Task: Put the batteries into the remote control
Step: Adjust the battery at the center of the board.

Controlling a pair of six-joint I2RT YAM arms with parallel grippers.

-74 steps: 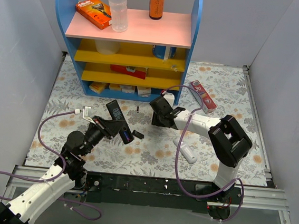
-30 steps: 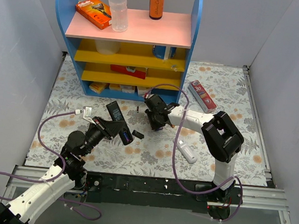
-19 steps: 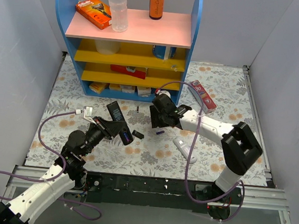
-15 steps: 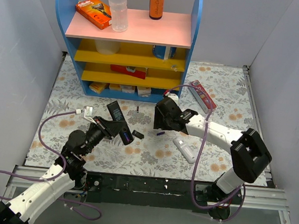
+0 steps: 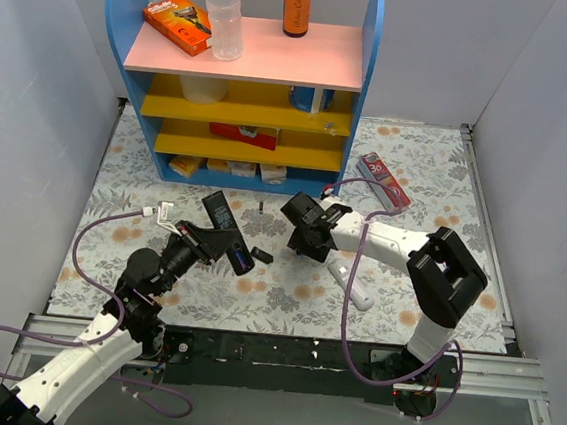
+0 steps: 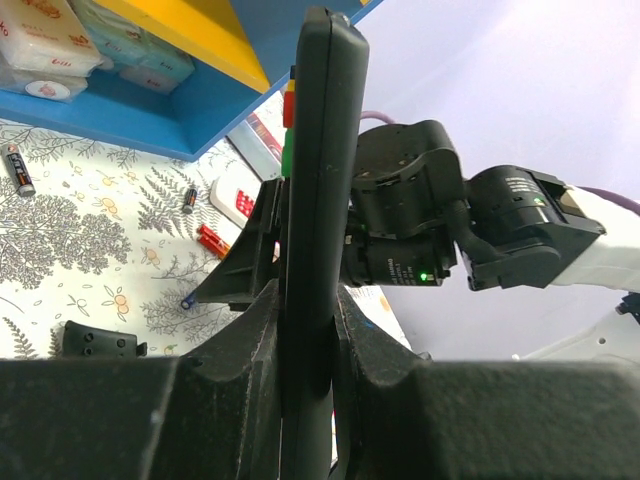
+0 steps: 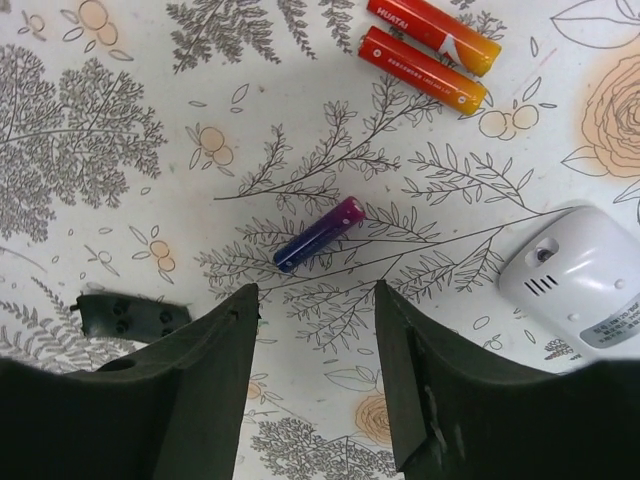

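Flat on bench point(image 7: 150, 130): blue battery point(image 7: 320, 234), under right end effector point(image 7: 315, 290), jaws apart, not touching it. Two red-orange batteries point(image 7: 423, 70) nearby. Black remote control point(image 6: 318, 200) clamped edge-on in left end effector point(image 6: 305, 330). Cell likely light, rigid, slick, prone to rolling; pinch across mid-barrel.

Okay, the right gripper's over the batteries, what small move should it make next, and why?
Probably lower the right gripper onto the blue battery and close on it. Its jaws stand open and empty, the battery lies loose on the mat just ahead of the gap between them, and the left gripper holds the remote roughly level, waiting.
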